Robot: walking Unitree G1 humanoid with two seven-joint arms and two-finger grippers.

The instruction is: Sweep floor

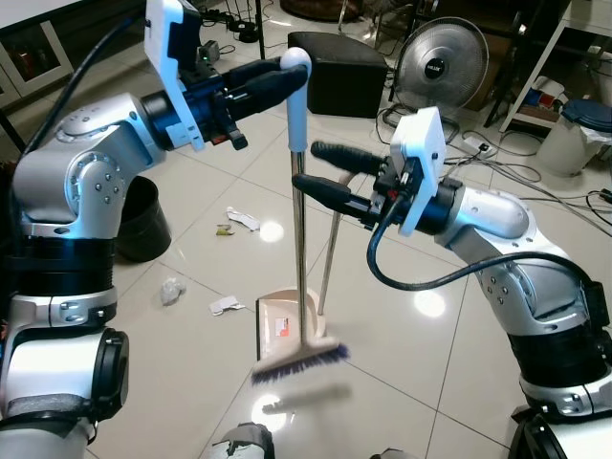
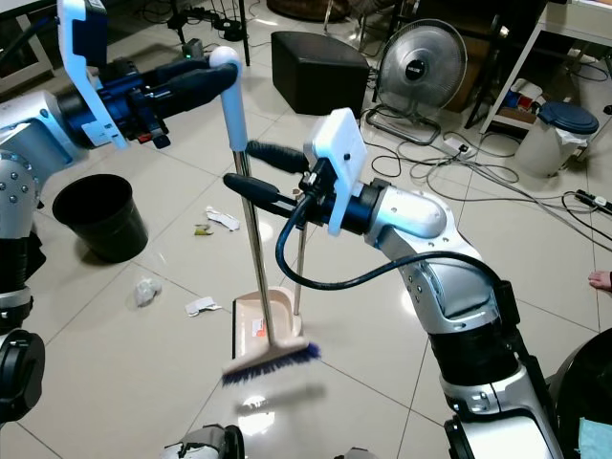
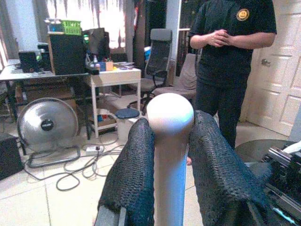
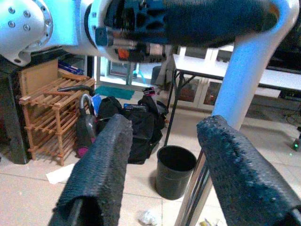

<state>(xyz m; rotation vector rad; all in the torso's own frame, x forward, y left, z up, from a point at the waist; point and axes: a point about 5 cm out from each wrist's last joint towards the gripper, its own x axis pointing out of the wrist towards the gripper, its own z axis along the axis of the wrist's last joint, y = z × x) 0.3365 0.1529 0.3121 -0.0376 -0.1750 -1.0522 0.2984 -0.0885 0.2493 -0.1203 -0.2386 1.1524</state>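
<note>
Bin (image 1: 143, 220) left; fan (image 1: 443, 59), cables (image 1: 545, 186) behind; scraps (image 1: 225, 305) nr dustpan (image 1: 285, 320).

The broom (image 1: 298, 229) stands upright at centre, its head held off the floor just before the dustpan (image 1: 287, 320). Left of both lie paper scraps (image 1: 226, 305), with the bin (image 1: 143, 218) further left. Behind stand a box (image 1: 337, 73) and, to its right, a fan (image 1: 442, 59).

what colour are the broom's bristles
Purple-blue, under a pale head; the broom bristles show best in the left eye view.
</note>
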